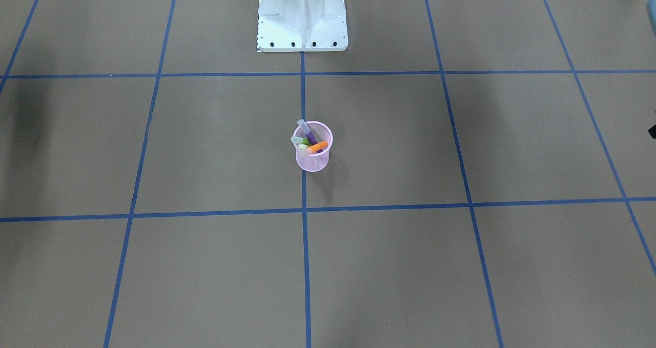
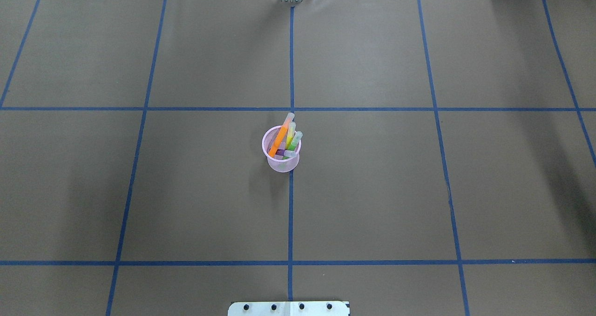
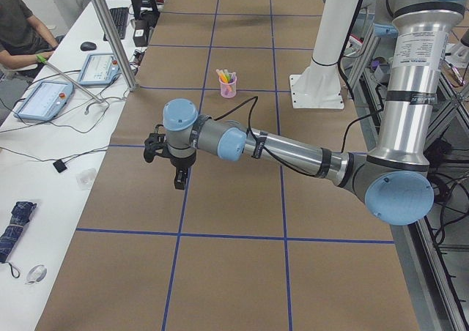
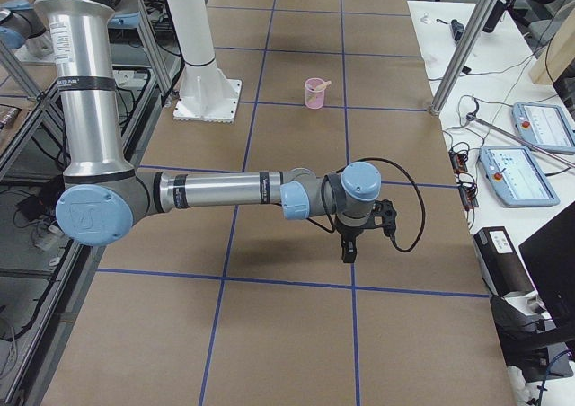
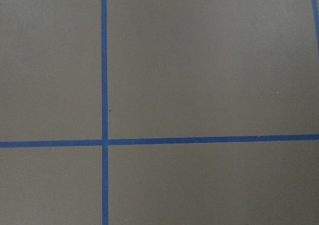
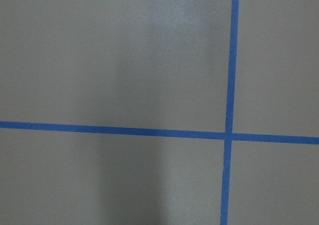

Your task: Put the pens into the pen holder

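Note:
The pink mesh pen holder (image 1: pixel 313 159) stands upright at the table's middle, on a blue tape line; it also shows in the overhead view (image 2: pixel 282 163). Inside it lean an orange pen (image 2: pixel 280 139), a yellow pen (image 2: pixel 291 134), a green pen (image 2: pixel 295 140) and a purple pen (image 1: pixel 309 132). My left gripper (image 3: pixel 176 177) shows only in the exterior left view, far from the cup above bare table. My right gripper (image 4: pixel 349 249) shows in the exterior right view and at the top edge of the exterior left view, likewise far from the cup. Both are open.
The white robot base (image 1: pixel 302 17) stands behind the cup. Blue tape lines (image 2: pixel 291 213) grid the brown table cover. Side benches hold teach pendants (image 3: pixel 44 100), cables and a metal post (image 4: pixel 463 42). A seated person (image 3: pixel 18 23) is beside the left bench.

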Robot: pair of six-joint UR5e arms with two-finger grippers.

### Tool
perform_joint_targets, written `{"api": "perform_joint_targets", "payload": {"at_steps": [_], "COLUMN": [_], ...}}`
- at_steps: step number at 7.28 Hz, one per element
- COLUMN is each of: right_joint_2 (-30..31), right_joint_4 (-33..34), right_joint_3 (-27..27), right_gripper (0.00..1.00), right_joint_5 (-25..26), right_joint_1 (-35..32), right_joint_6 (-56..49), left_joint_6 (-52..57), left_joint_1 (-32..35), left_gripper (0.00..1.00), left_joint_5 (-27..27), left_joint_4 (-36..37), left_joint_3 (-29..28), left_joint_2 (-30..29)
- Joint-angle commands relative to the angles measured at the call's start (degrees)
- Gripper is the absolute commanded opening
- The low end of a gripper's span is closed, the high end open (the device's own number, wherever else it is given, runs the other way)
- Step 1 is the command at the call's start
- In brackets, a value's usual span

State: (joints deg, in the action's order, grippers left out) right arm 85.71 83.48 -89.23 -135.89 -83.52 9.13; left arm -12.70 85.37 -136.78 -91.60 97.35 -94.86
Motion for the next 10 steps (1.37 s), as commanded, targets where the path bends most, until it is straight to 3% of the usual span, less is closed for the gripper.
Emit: {"api": "perform_joint_targets", "payload": {"at_steps": [1,2,3,4,7,10], "right_joint_2": [0.33,0.59,2.08,2.61,2.36,-0.35], "right_joint_4": [0.01,0.01,-0.16,-0.77,-0.95,-0.34], "right_joint_3": [0.55,0.81,1.42,1.77,1.6,1.86], "right_gripper": [1.0,1.0,1.0,1.0,1.0,1.0], "right_joint_5": [-0.25,-0.16,-0.42,-0.34,-0.16,0.71], "right_joint_1": [-0.15,-0.15,-0.15,-0.15,-0.15,0.11], "right_joint_6": [-0.78,-0.87,-0.61,-0.78,-0.25,-0.6], "left_joint_6": [4.77,10.44,10.41,9.63,9.45,9.27], "left_joint_1": [1.12,1.12,1.03,1.03,1.12,1.21], "left_gripper": [1.0,1.0,1.0,1.0,1.0,1.0], "left_joint_5": [-0.76,-1.03,-0.86,-0.94,-0.5,-0.24], "left_joint_4": [0.29,-1.72,-8.7,-9.9,-8.26,0.7], "left_joint_3": [-3.23,-2.18,-2.52,-2.26,-0.68,-0.32], "left_joint_2": [3.77,11.55,12.93,13.12,11.55,7.77]}}
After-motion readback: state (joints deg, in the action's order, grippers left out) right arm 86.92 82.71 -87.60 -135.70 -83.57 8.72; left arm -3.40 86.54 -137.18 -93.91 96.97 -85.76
